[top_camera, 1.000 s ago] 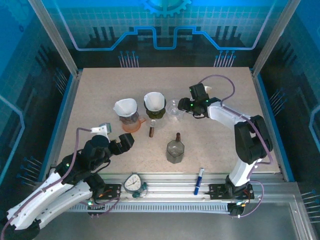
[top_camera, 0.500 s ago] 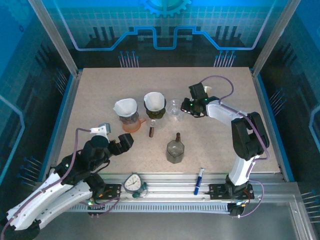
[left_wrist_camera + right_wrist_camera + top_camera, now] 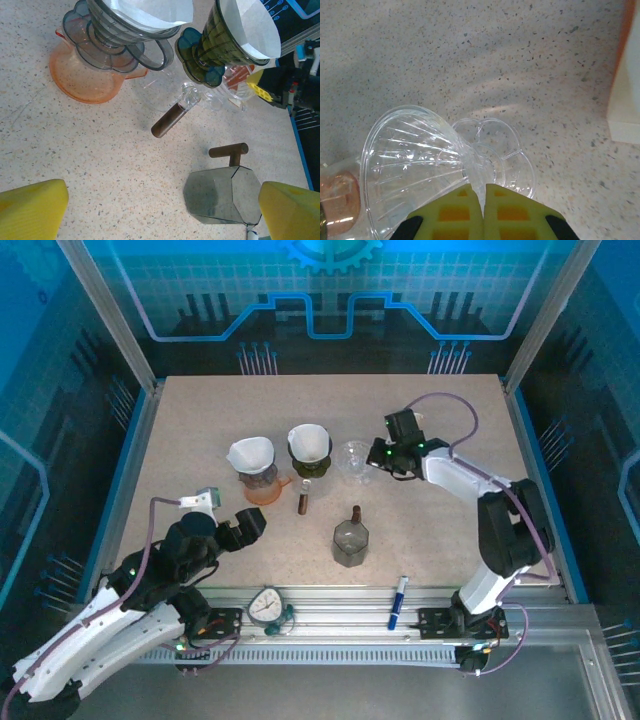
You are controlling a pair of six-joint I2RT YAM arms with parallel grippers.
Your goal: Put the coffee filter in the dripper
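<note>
The right gripper (image 3: 484, 212) is clamped shut on a thin part of the clear dripper (image 3: 420, 160). The dripper is upright, with its mouth up and its scalloped foot down. Past the foot lies bare speckled bench (image 3: 520, 50).

From above, the dark green dripper (image 3: 308, 465) stands just beyond the held one. It holds a white coffee filter (image 3: 310, 443), and little room is left between the two rims. Farther that way, a second filter (image 3: 250, 453) sits in a grey dripper on an orange server (image 3: 268, 490). A pale packet stands on the bench to the right of this gripper.

The left gripper (image 3: 160, 210) hangs with its jaws spread wide and holds nothing. A faceted grey jar (image 3: 222, 192) sits just inside its right finger. A brown tube (image 3: 172, 117) with a clear end is ahead, apart from both fingers.
</note>
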